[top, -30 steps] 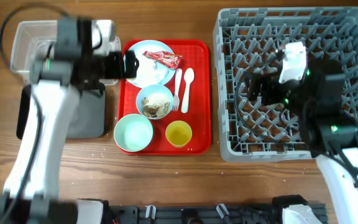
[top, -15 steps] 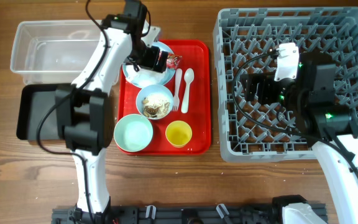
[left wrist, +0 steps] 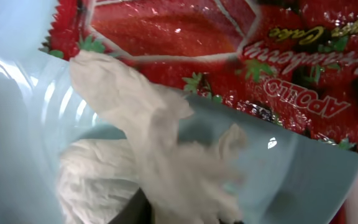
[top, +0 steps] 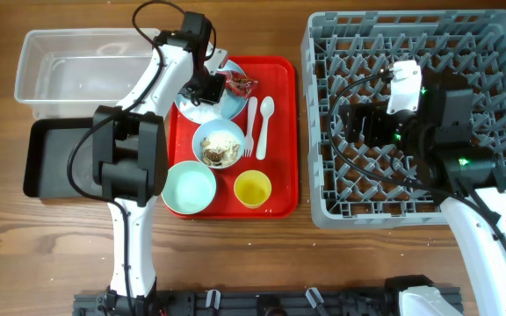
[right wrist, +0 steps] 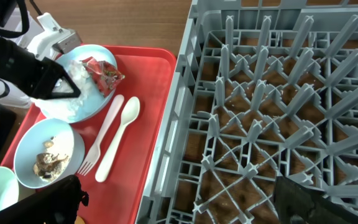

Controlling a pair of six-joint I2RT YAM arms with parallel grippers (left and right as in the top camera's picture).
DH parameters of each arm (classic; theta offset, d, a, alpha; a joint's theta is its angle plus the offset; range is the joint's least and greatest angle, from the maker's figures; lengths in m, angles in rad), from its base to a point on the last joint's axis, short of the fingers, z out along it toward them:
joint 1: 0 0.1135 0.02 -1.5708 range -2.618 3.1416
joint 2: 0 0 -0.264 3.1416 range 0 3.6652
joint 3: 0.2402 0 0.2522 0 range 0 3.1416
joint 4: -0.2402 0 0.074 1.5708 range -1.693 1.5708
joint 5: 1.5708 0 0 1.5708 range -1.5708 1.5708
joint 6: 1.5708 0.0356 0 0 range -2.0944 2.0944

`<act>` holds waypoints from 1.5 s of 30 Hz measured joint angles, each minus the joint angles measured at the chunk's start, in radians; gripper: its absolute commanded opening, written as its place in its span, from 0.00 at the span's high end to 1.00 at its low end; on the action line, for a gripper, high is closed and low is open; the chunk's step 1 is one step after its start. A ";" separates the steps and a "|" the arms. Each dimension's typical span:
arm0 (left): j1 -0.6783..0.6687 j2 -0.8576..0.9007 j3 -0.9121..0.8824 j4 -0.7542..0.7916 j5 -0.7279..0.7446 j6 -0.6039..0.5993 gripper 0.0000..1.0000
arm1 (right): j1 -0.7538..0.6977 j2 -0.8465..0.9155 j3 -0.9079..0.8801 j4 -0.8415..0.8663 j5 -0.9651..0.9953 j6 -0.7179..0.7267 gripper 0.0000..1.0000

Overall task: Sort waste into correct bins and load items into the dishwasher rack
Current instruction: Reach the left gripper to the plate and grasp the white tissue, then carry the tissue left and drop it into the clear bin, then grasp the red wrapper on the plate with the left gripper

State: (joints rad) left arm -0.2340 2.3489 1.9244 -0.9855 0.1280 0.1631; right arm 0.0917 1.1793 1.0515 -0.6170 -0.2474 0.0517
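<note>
The bench [top: 235, 254] is brown wood with visible grain; it fills the overhead view, so nothing of the room shows except a dark rail [top: 262, 303] along its near edge. The grey dishwasher rack [top: 499, 53] sits at the right end, its pegs bare, with the wood showing through its floor. The right claw [right wrist: 179, 186] hangs over the rack's left half, its 2 fingers spread wide. The red tray [top: 284, 132] lies mid-bench, just beside the rack. At the left end the clear tub [top: 68, 66] sits behind the black tray [top: 51, 167]. On the red tray the pale blue plate [top: 231, 107] is at the back. In front of it are the small blue bowl [top: 200, 139], then the mint-green bowl [top: 188, 188] and the yellow cup [top: 253, 188] side by side. The fork [top: 250, 127] and spoon [top: 265, 123] lie parallel to the right of the plate. The left claw [top: 207, 88] is down on the plate at the white tissue [left wrist: 160, 155]; it is closing on it. The red wrapper [top: 241, 84] lies on the plate's right edge, touching the tissue. Food scraps [top: 222, 154] sit in the small blue bowl.
</note>
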 measured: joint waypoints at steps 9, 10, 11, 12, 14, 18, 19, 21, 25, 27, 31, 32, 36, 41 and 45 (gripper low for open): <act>0.000 -0.001 0.000 -0.036 0.025 -0.110 0.96 | 0.000 0.000 0.000 0.000 0.000 0.000 0.00; 0.000 -0.007 0.000 -0.049 0.026 -0.118 0.96 | 0.000 0.000 0.000 0.000 0.000 0.000 0.00; 0.000 -0.021 0.000 -0.062 0.027 -0.126 0.96 | 0.000 0.000 0.000 0.000 0.000 0.000 0.00; 0.000 -0.043 0.000 -0.073 0.027 -0.131 0.96 | 0.000 0.000 0.000 0.000 0.000 0.000 0.00; 0.000 -0.109 0.000 -0.093 0.027 -0.139 0.96 | 0.000 0.000 0.000 0.001 0.000 0.000 0.00; 0.016 -0.313 0.004 -0.107 0.035 -0.143 0.96 | 0.000 0.000 0.000 0.005 0.000 0.014 0.00; 0.027 -0.331 0.006 -0.109 0.036 -0.145 0.96 | 0.000 0.000 0.000 0.005 0.000 0.015 0.00; 0.105 -0.369 0.009 -0.100 0.042 -0.164 0.96 | 0.000 0.000 0.000 0.012 0.000 0.015 0.00; 0.270 -0.369 0.009 -0.016 0.041 -0.194 0.78 | 0.000 0.000 0.000 0.012 0.000 0.015 0.00; 0.344 -0.357 0.009 0.032 0.041 -0.201 0.21 | 0.000 0.000 0.000 0.013 0.000 0.015 0.00; 0.411 -0.288 0.009 0.059 0.037 -0.211 0.00 | 0.000 0.000 0.000 0.012 0.000 0.015 0.00; 0.412 -0.267 0.009 0.059 0.037 -0.214 0.00 | 0.000 0.000 0.000 0.012 0.000 0.015 0.00; 0.397 -0.247 0.009 0.057 0.040 -0.214 0.00 | 0.000 0.000 0.000 0.019 0.000 0.015 0.00; 0.299 -0.262 0.008 0.059 0.041 -0.224 0.00 | 0.000 0.000 0.000 0.019 0.000 0.015 0.00; 0.092 -0.266 0.008 0.106 0.036 -0.308 0.00 | 0.000 0.000 0.000 0.019 0.000 0.015 0.00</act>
State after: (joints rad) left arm -0.1425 2.0830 1.9327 -0.8799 0.1642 -0.1448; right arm 0.0917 1.1797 1.0515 -0.5980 -0.2474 0.0669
